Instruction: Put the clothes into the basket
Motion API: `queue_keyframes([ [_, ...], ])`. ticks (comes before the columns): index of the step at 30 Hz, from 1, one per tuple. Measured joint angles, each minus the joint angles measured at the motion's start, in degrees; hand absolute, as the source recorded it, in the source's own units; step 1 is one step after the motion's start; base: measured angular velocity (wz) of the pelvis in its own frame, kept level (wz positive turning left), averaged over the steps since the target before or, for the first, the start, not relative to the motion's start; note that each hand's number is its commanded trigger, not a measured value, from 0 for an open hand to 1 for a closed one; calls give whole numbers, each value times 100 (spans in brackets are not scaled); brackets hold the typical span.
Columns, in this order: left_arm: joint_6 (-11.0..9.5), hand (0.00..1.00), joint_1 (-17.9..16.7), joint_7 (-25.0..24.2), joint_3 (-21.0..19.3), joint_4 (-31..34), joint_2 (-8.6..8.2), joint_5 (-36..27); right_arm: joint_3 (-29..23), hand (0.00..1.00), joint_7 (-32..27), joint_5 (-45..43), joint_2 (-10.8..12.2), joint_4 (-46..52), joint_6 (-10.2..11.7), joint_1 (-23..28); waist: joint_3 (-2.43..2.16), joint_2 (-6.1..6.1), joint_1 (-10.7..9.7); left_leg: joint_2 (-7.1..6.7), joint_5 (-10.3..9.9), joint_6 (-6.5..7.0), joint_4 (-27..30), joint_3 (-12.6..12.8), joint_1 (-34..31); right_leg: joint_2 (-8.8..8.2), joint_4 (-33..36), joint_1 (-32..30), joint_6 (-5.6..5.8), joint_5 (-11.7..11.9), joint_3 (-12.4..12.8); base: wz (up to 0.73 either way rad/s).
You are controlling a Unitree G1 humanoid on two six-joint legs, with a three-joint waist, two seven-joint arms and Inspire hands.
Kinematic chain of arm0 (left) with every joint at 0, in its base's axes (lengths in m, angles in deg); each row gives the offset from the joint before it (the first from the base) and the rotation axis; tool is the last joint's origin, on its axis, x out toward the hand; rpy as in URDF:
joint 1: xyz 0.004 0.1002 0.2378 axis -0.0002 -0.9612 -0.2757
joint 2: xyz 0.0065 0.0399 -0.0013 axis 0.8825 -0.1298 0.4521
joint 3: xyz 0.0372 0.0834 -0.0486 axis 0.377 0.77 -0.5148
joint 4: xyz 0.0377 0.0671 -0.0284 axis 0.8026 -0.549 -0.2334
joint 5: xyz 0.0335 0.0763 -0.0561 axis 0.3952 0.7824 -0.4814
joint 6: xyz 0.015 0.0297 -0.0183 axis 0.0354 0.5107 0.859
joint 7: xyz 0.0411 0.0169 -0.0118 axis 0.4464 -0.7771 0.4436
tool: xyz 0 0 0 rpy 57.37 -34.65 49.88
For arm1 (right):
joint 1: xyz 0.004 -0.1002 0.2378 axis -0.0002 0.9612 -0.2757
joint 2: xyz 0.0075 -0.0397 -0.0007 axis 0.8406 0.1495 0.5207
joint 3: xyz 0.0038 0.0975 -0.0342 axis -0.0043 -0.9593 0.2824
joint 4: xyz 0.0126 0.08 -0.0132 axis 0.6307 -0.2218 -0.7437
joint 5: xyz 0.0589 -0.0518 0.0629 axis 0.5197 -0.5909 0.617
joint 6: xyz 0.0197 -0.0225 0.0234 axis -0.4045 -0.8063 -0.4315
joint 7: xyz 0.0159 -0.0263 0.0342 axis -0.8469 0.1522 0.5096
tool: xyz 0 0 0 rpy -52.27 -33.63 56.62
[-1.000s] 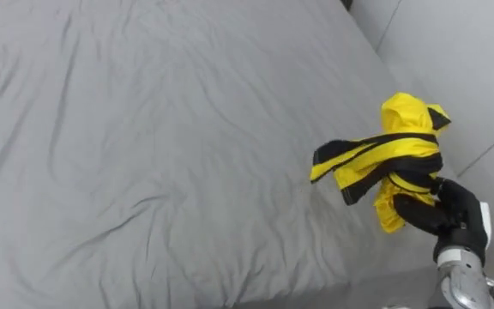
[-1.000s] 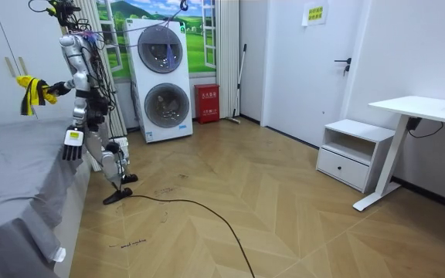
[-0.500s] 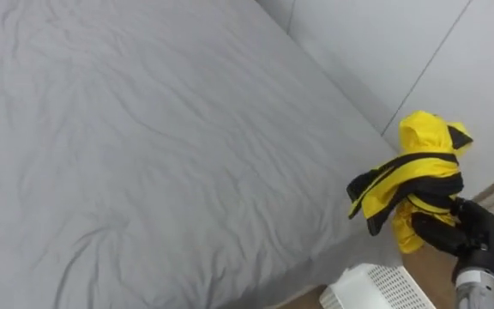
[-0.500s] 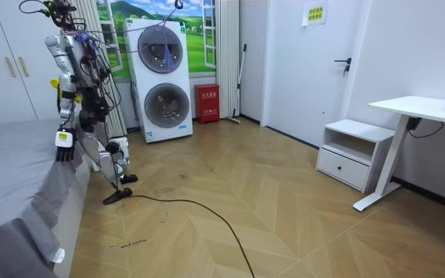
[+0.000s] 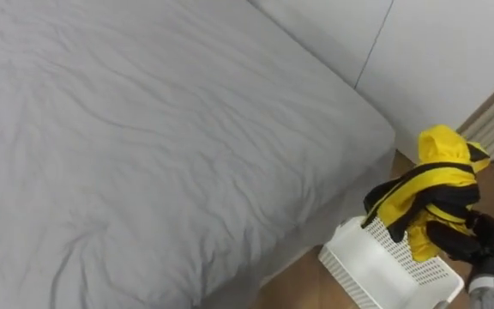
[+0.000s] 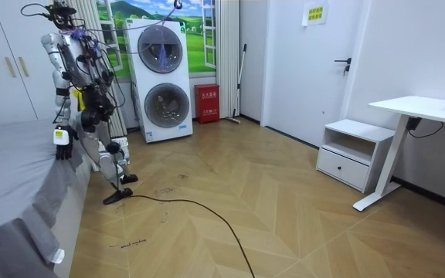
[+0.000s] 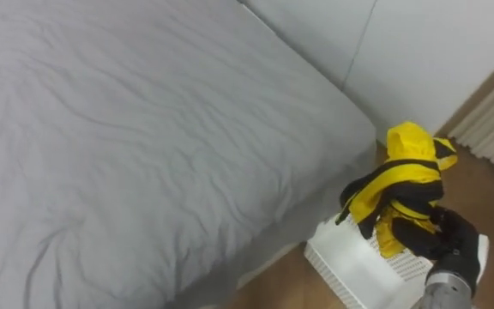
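Your bed [image 5: 144, 129] fills most of the eye views, and its grey sheet drops off at a rounded corner on the right, close to the white wall [image 5: 436, 51]. Just beyond that edge is a strip of wooden floor [image 7: 281, 287], and the white basket [image 5: 384, 266] sits there, just beside the bed's side below the corner. In the room view you stand at the bed's edge with the stacked washing machines [image 6: 164, 77] behind you, and bare floor opens wide to the room view's right, as far as the low cabinet [image 6: 354, 150] and desk [image 6: 423, 108]. Your right hand [image 5: 474, 242] is low on the right, its dark fingers curled round the bottom of the yellow and black garment [image 5: 431, 193]. The garment bunches up above the hand and trails to its left, in the air over the basket's far side. Your left hand [image 6: 60, 143] hangs beside the bed edge; its fingers are open.
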Motion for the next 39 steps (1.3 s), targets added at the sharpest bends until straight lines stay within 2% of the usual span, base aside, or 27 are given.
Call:
queue_keyframes([
  [3,-23,0,55,-5,19,7,9,-228,-56,100,-211,43,-44,-365,5,-301,-16,65,0,-10,28,46,41,64,-273,33,273,-381,10,-20,127,-21],
  [6,-51,0,196,-6,130,-46,59,-383,-46,100,-340,34,-80,-746,22,-597,-5,67,7,-33,77,84,61,68,-478,51,452,-674,14,-16,213,-8],
  [14,-173,0,324,50,472,14,77,-456,139,100,-590,438,-80,-915,26,-887,6,101,36,-75,138,123,62,-35,-767,44,588,-1007,31,-10,210,3],
  [15,-175,0,347,53,539,14,76,-463,155,62,-614,470,-80,-980,30,-968,9,98,43,-89,156,131,62,-41,-793,31,615,-1046,40,-24,209,4],
  [16,-174,0,387,55,618,14,77,-516,165,19,-663,493,-81,-1108,30,-1082,10,97,43,-102,166,137,60,-52,-801,15,618,-1054,44,-33,195,5],
  [17,-174,0,388,55,651,7,78,-561,177,0,-682,496,-81,-1174,34,-1129,11,95,44,-106,167,139,58,-57,-803,5,619,-1055,45,-38,181,7],
  [22,-234,0,457,44,913,58,114,-681,287,0,-821,516,-82,-1496,74,-1294,30,64,34,-145,183,165,65,-123,-962,-58,628,-1180,65,-60,103,8],
  [26,-260,0,471,54,978,123,110,-791,299,0,-918,507,-81,-1495,75,-1332,29,65,30,-156,186,170,98,-179,-1057,-74,638,-1242,69,-62,81,2],
  [32,-269,0,481,70,1084,124,111,-897,298,0,-1058,512,-81,-1495,195,-1398,30,64,25,-184,186,170,95,-232,-1063,-119,635,-1223,79,-93,12,5],
  [39,-291,0,493,72,1092,126,120,-899,297,0,-1222,511,-82,-1494,200,-1410,37,53,23,-203,189,175,124,-278,-1066,-148,646,-1215,85,-124,-32,3],
])
